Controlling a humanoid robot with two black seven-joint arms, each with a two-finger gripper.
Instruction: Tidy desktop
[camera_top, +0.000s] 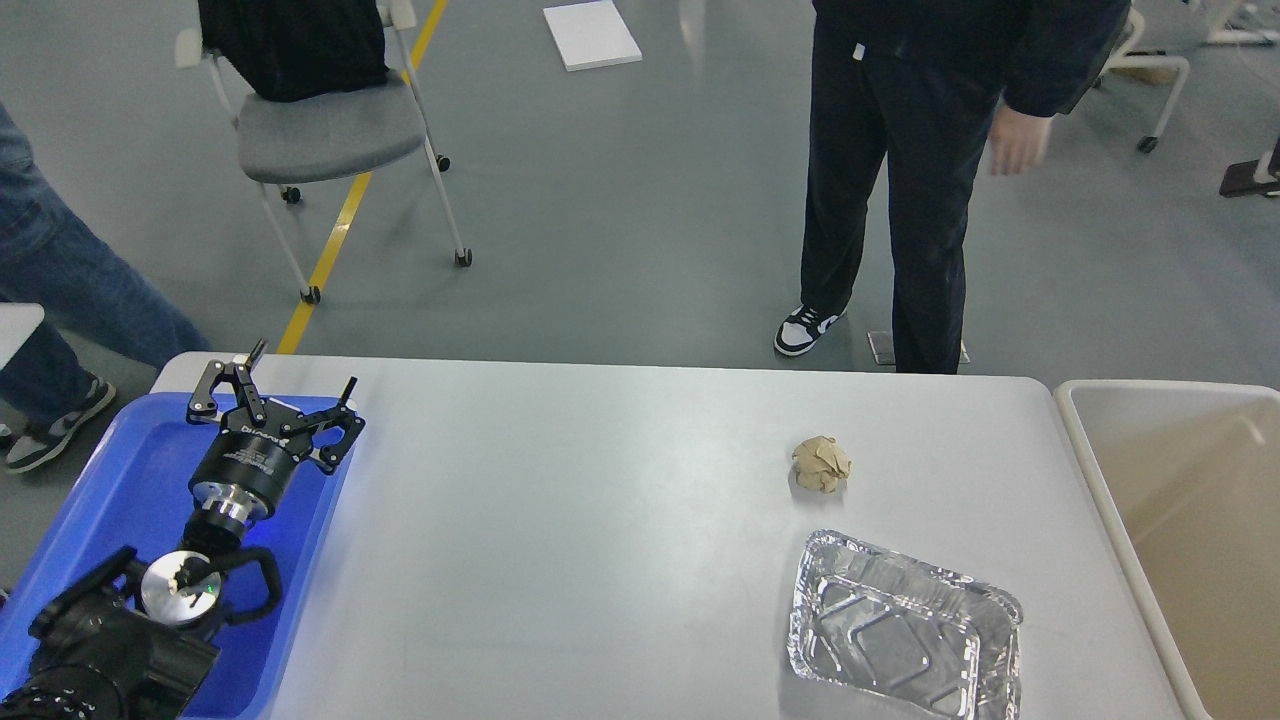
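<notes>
The desktop (560, 520) is a large white-grey tabletop with rounded corners. A crumpled ball of brown paper (822, 464) lies on it right of centre. An empty foil tray (900, 628) sits near the front right. My left gripper (300, 375) is open and empty, held over the far end of the blue tray (110, 500) at the table's left. It is far from the paper ball and the foil tray. My right gripper is out of view.
A beige open bin (1180, 500) stands against the table's right edge. A person in black (900, 200) stands just behind the table. Another person's legs (70, 300) are at the far left. A grey chair (330, 130) stands further back.
</notes>
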